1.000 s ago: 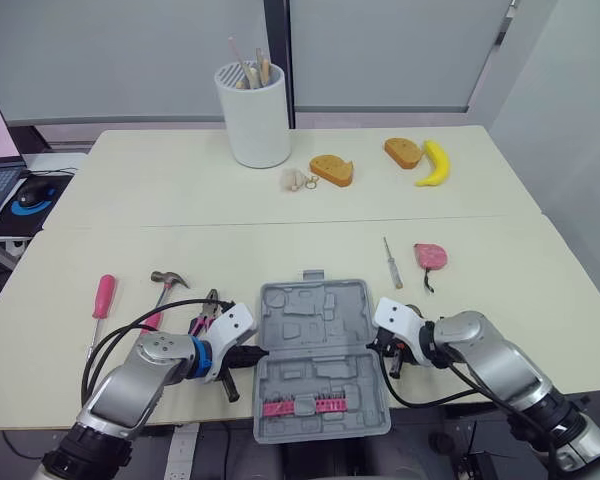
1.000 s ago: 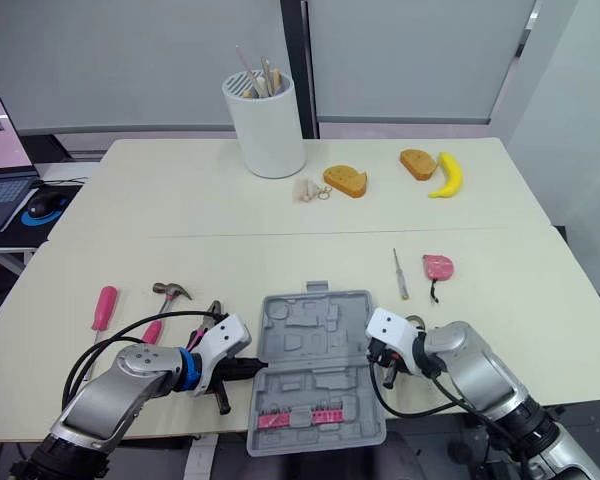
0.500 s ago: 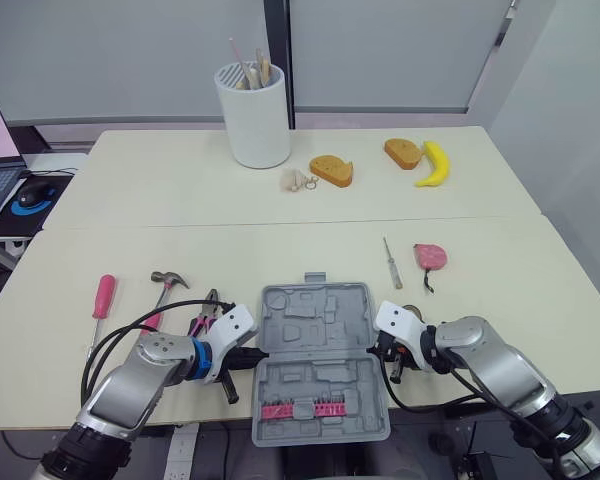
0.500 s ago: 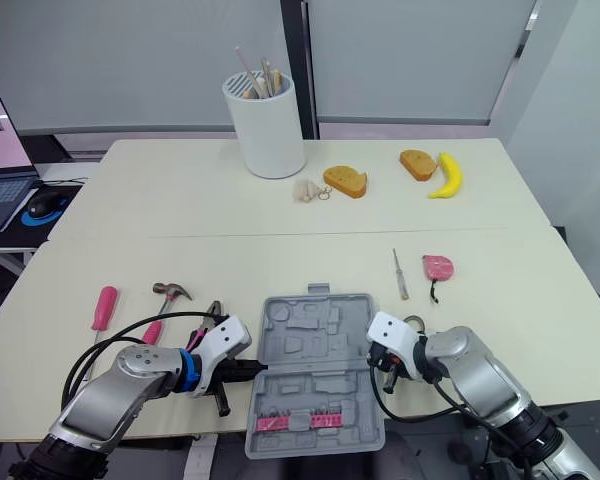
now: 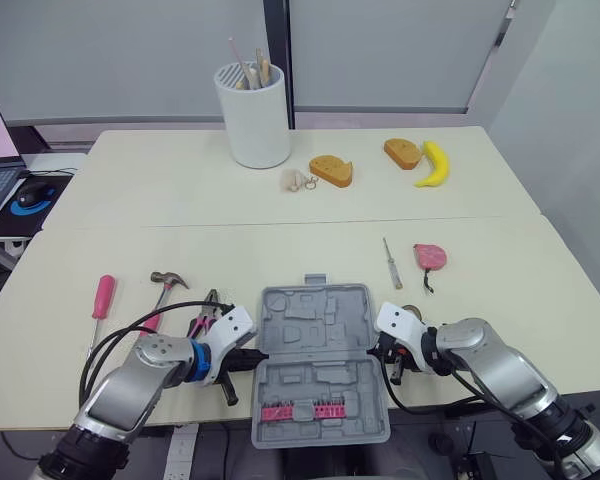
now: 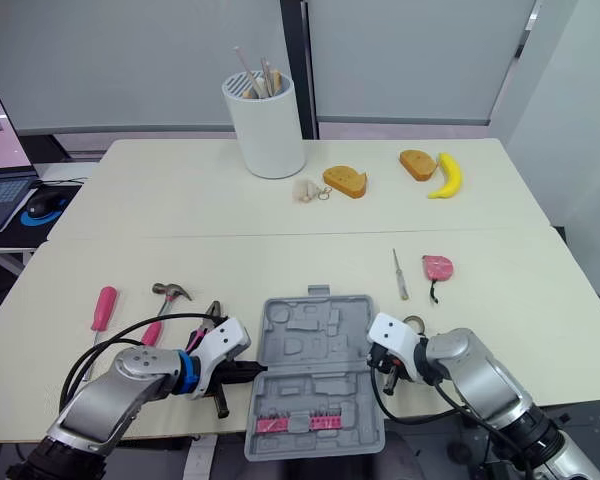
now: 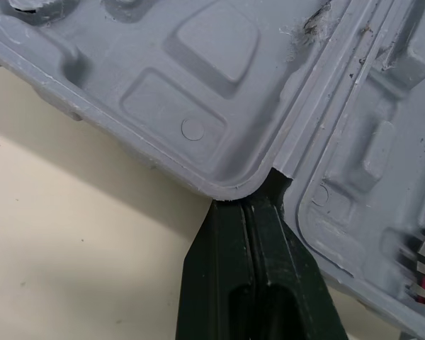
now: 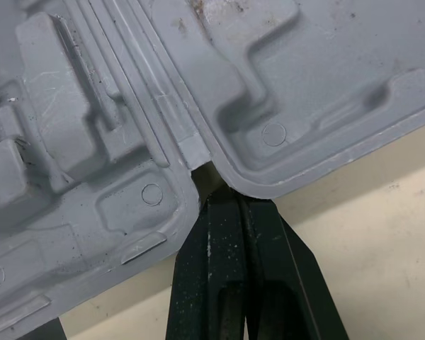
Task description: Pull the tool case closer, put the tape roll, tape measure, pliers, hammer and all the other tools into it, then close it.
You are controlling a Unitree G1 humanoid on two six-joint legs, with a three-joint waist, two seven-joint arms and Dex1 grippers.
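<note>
Left gripper and right gripper, both closed, at tool case hinge (case nearer).

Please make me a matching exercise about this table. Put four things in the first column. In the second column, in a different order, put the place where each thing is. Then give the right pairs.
Things:
1. hammer
2. banana
3. tape measure
4. tool case

Places:
a. on the far right part of the table, touching a piece of bread
b. at the near edge of the table, lying open
c. left of the case, beside the pliers
d. just right of the small screwdriver

Pairs: 1-c, 2-a, 3-d, 4-b
</note>
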